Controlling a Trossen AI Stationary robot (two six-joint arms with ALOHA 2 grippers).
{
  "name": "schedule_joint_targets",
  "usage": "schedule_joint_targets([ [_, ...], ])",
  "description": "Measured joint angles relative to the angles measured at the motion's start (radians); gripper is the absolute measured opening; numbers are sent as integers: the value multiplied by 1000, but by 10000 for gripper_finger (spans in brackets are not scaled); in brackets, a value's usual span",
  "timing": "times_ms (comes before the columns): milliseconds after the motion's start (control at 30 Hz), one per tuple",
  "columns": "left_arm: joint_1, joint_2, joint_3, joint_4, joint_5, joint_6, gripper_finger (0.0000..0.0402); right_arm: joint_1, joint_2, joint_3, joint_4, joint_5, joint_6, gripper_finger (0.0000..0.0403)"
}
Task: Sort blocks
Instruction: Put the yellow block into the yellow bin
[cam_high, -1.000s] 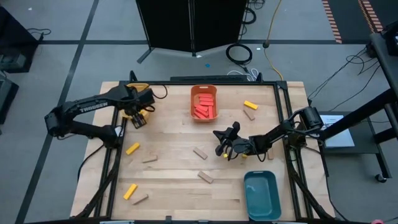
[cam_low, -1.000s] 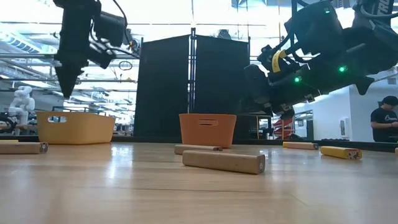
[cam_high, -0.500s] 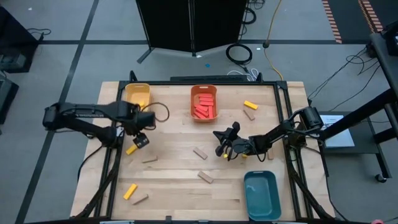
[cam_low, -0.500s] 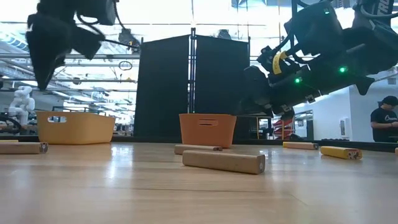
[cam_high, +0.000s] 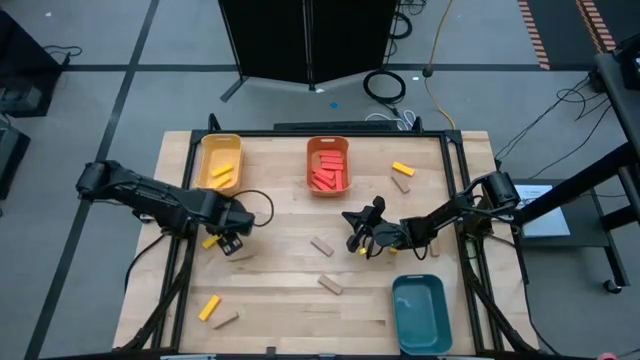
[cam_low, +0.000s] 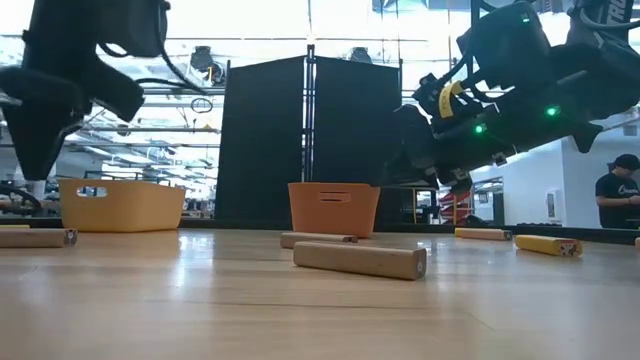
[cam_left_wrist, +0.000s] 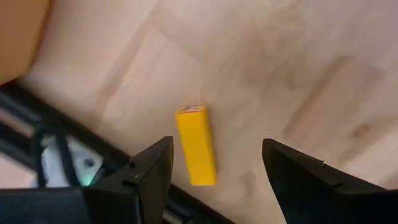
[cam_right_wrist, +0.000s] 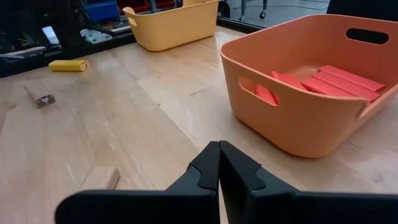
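Wooden table: left gripper, spread, hangs over a yellow block near the left edge. Light, rigid, smooth; best pinched across its long sides. Right gripper is pressed together mid-table.

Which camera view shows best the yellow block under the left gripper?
The left wrist view: the yellow block lies whole between the open fingers. The high view shows only a sliver beside the left gripper. The other views miss it.

Orange bin, red blocks, shut jaws
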Motion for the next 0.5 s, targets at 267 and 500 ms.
schedule_joint_targets([
  [267,-2,143,-77,42,-10,104,242,0,0,0,0,0,0,0],
  [500,-2,254,-101,97,9,145,242,0,0,0,-1,0,0,0],
])
